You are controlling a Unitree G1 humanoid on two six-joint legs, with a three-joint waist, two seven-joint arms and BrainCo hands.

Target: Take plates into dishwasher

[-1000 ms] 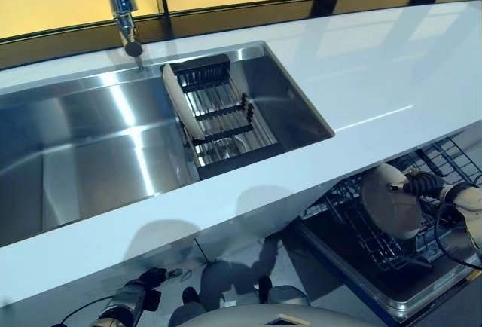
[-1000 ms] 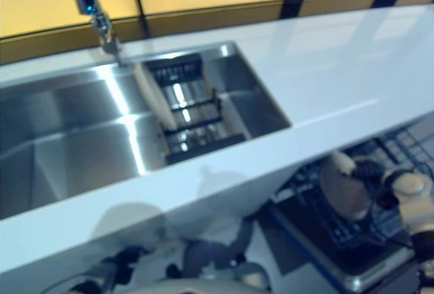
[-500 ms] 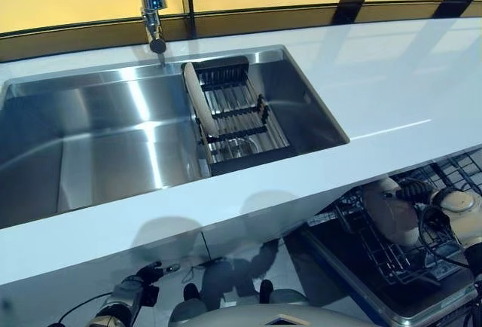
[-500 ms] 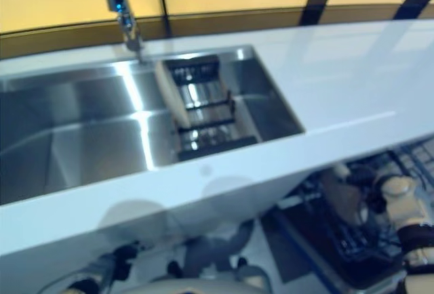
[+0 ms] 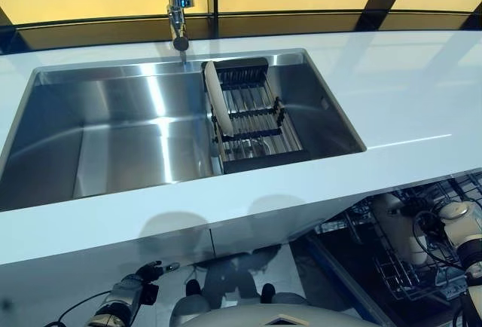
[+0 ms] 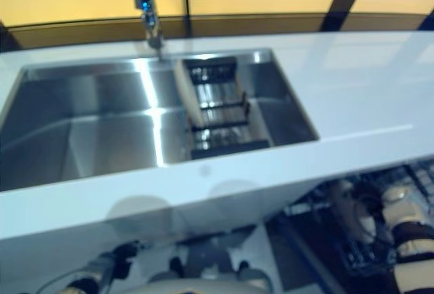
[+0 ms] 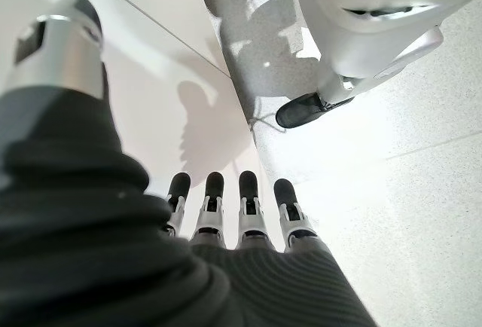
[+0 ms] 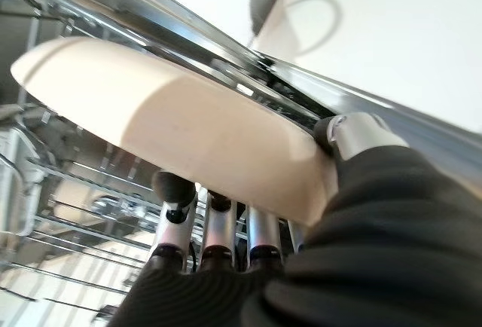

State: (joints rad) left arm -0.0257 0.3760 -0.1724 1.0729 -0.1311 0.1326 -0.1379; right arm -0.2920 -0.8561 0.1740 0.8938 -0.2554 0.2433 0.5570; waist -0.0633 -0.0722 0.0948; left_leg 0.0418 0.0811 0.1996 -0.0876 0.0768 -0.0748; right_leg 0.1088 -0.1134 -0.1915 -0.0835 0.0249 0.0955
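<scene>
White countertop [image 5: 407,93] holds a stainless steel sink [image 5: 113,131]; in it, a black wire drying rack [image 5: 256,120] with one cream plate [image 5: 218,105] upright. Below, right hand [image 8: 301,221] grasps a cream round plate [image 8: 173,127] over the dishwasher's wire rack [image 5: 392,267]. Left hand [image 7: 226,214] hangs low, fingers relaxed, straight.

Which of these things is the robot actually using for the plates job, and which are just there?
Part of the job:
- plate pinched in the right hand
- dishwasher rack, below the counter
- second plate, on edge in the sink rack

Just there:
- tap
- sink
- counter
- left hand, idle by the floor, fingers straight
</scene>
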